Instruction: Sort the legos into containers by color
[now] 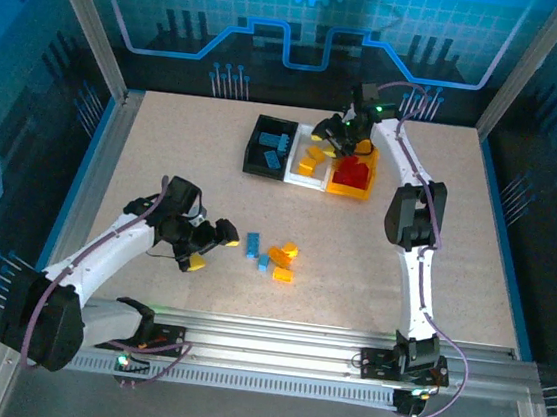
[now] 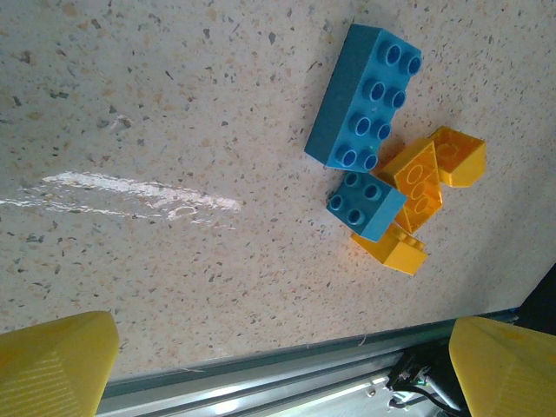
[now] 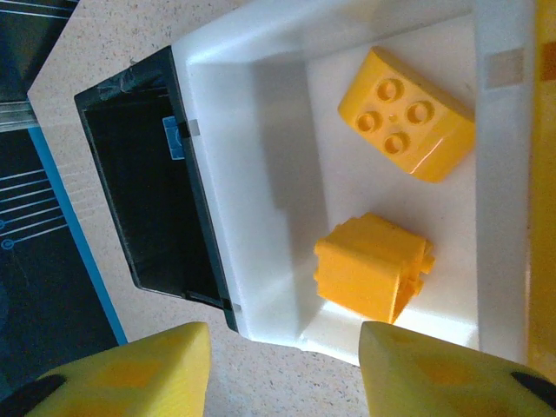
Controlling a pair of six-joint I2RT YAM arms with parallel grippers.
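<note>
**A:** Well, the right gripper [image 3: 287, 382] hangs over the white bin [image 3: 261, 130], its yellow fingers partly spread and nothing between them. That reads to me like a drop-off pose.

**B:** It fits. Two orange-yellow bricks lie on that bin's floor, a rounded one [image 3: 408, 126] with its studs up and a second [image 3: 373, 269] on its side near the corner, the two apart.

**A:** And the neighbours?

**B:** The black bin [image 3: 148, 191] looks dark from the wrist, but overhead there are blue bricks [image 1: 271, 145] in it. The yellow-orange bin [image 1: 351, 193] holds red ones [image 1: 353, 172]. So one colour per bin.

**A:** Now the left gripper [image 2: 278, 382]: spread wide, empty, low over the table [image 2: 130, 104].

**B:** It faces the loose cluster. A long blue brick [image 2: 365, 95] touches a small blue brick [image 2: 365, 204], with orange pieces [image 2: 430, 169] jammed against the small one.

**A:** I'd guess it's lining up a pick. With the bricks packed that tight, pinching one cleanly may nudge the rest.
</note>
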